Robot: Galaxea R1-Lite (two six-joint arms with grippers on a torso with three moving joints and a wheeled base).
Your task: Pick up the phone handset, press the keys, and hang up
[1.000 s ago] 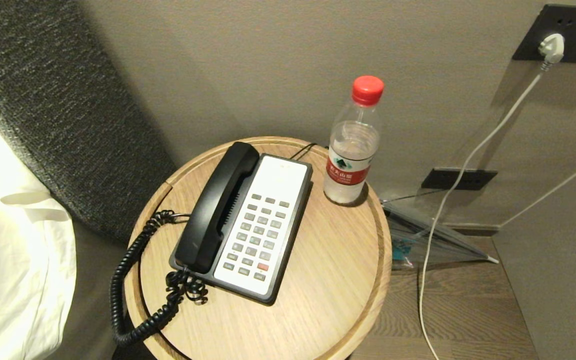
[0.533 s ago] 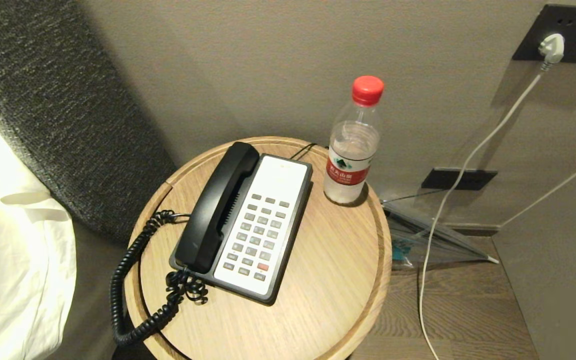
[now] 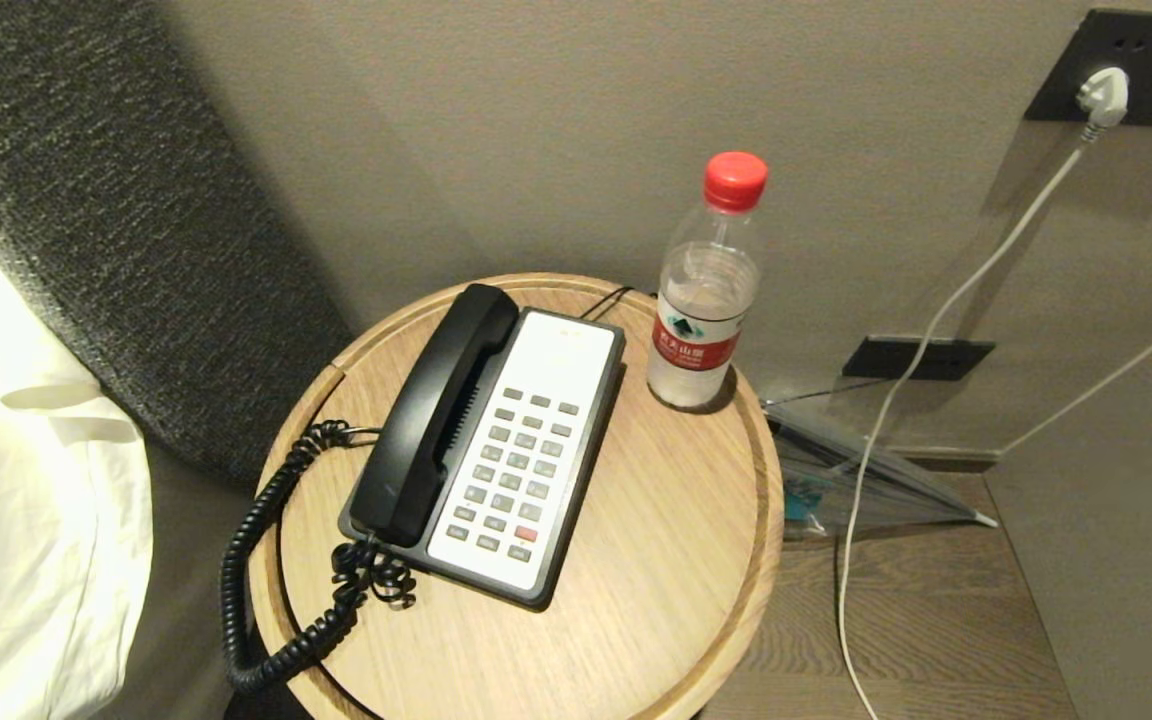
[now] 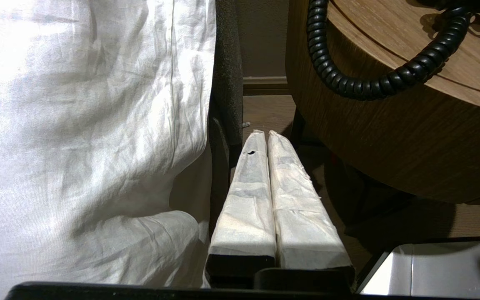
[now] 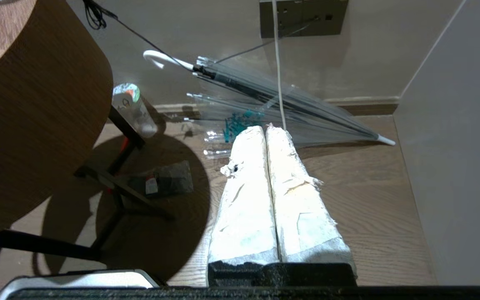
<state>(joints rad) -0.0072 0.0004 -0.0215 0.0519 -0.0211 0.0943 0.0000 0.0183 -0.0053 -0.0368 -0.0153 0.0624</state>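
Note:
The glossy black phone handset (image 3: 433, 412) rests in the cradle along the left side of the phone base (image 3: 576, 465), which lies on a round wooden side table (image 3: 636, 560). Grey keys (image 3: 516, 475) and one red key sit on the base's white panel. The coiled cord (image 3: 266, 560) loops over the table's left edge, and the coiled cord (image 4: 348, 79) also shows in the left wrist view. Neither arm appears in the head view. My left gripper (image 4: 263, 133) hangs shut and empty below the table beside the bedsheet. My right gripper (image 5: 265, 128) is shut and empty over the floor.
A red-capped water bottle (image 3: 706, 285) stands at the table's back right, close to the phone. White bedding (image 3: 26, 480) and a dark headboard (image 3: 116, 210) lie to the left. A clear umbrella (image 5: 281, 100), an upright clear container and a white cable (image 3: 896, 400) are on the floor right.

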